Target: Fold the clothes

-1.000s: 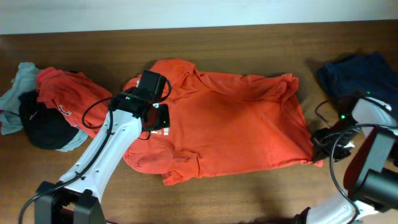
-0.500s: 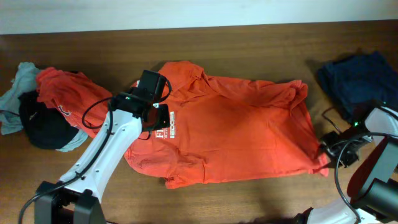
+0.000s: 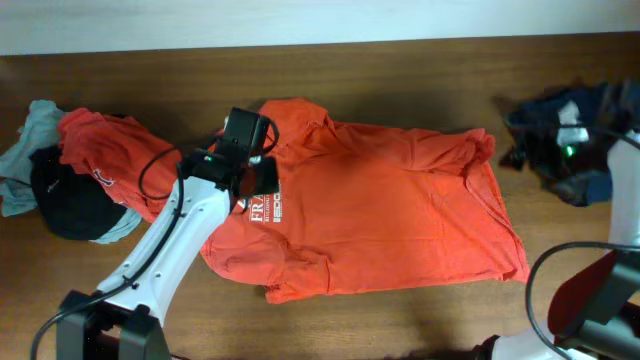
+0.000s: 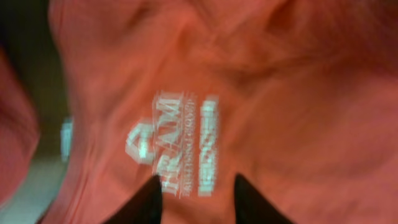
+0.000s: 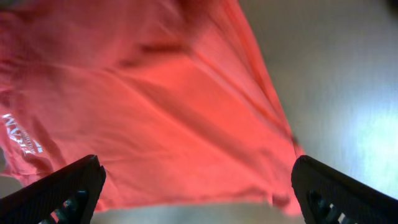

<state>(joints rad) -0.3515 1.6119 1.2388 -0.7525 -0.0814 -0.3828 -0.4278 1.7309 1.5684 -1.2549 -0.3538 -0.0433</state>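
Near the left edge of the worktop (image 3: 400, 65) lies a small heap: a grey-green garment (image 3: 22, 145) outermost, a crumpled red garment (image 3: 105, 150) on top, and a black garment (image 3: 62, 205) towards the front. Just right of the heap is the orange-red T-shirt (image 3: 390, 215), spread mostly flat across the middle of the worktop. It is wrinkled along the back edge, and its white lettering (image 3: 268, 205) faces up at the left end. The left pincer (image 4: 198, 182) hangs over that lettering. Its fingers stand partly apart, with print and cloth showing in the gap. Nothing is seen pinched between them; whether the tips touch the fabric I cannot tell, as the wrist view is blurred. The shirt's right end reaches towards the front right of the worktop. The right pincer (image 5: 196, 168) is spread wide and empty, with the shirt's right side and bare worktop below it. From overhead it sits over a navy garment (image 3: 595, 105) bunched at the back right corner.
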